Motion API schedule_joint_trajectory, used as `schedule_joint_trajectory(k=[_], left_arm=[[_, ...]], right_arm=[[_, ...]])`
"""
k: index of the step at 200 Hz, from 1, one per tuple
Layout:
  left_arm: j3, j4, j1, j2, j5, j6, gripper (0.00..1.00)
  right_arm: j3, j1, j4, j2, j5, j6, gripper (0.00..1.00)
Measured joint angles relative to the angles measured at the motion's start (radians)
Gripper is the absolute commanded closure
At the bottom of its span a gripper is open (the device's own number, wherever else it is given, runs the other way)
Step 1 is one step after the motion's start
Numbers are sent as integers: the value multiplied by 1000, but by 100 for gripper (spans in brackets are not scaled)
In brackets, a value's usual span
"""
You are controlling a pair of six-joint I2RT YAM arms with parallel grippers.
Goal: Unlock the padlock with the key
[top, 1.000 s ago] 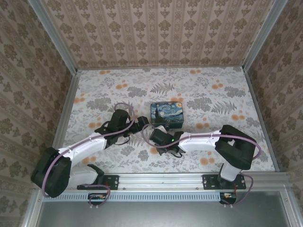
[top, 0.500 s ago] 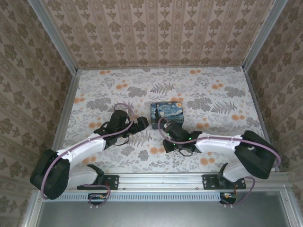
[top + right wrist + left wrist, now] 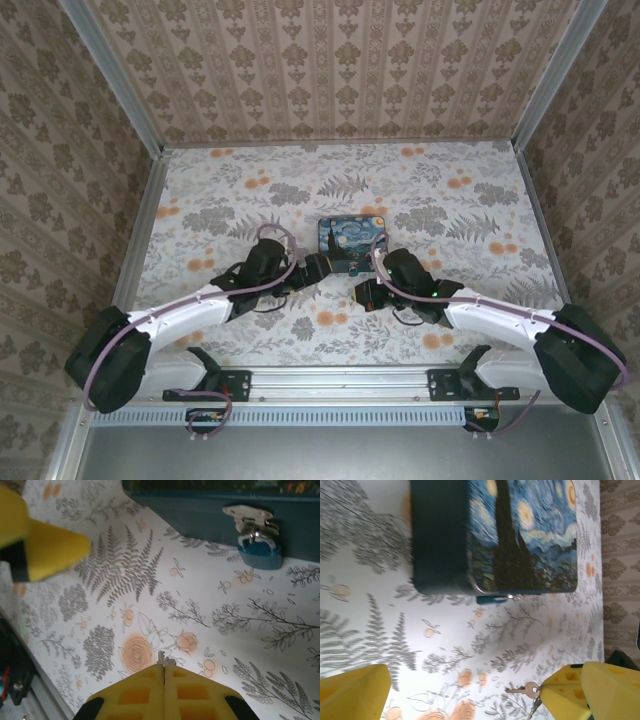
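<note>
Right claw (image 3: 164,669), shut on the key (image 3: 522,689), swung toward the padlock (image 3: 258,552); left claw (image 3: 320,268) gapes.

The painted box (image 3: 352,245) and the table (image 3: 450,200) around it are overlooked from high on its near side. Its lid is viewed closely from above by the left wrist camera, its padlock (image 3: 259,552) from low and near by the right. The box is shared by all.

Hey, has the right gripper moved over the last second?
Yes. In the top view the right gripper has shifted rightward along the front of the blue swirl-painted tin box, from near its image-left front corner toward its middle.
</note>
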Motion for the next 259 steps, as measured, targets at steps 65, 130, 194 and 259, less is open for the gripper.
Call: schedule_joint_trajectory(k=[65,130,194,259], left_arm=[[0,211,-103,126,-19,-236,20],[-20,423,-145,193,-42,-418,24],[-95,483,-161,142,-112,-448,36],[-102,494,-161,87,-146,-369,43]], right_arm=[[-10,-3,83,-80,-6,88,100],[-10,-9,89,-109,24,119,100],[-5,-16,93,-95,116,253,100],[-5,-18,147,-69,193,460,100]])
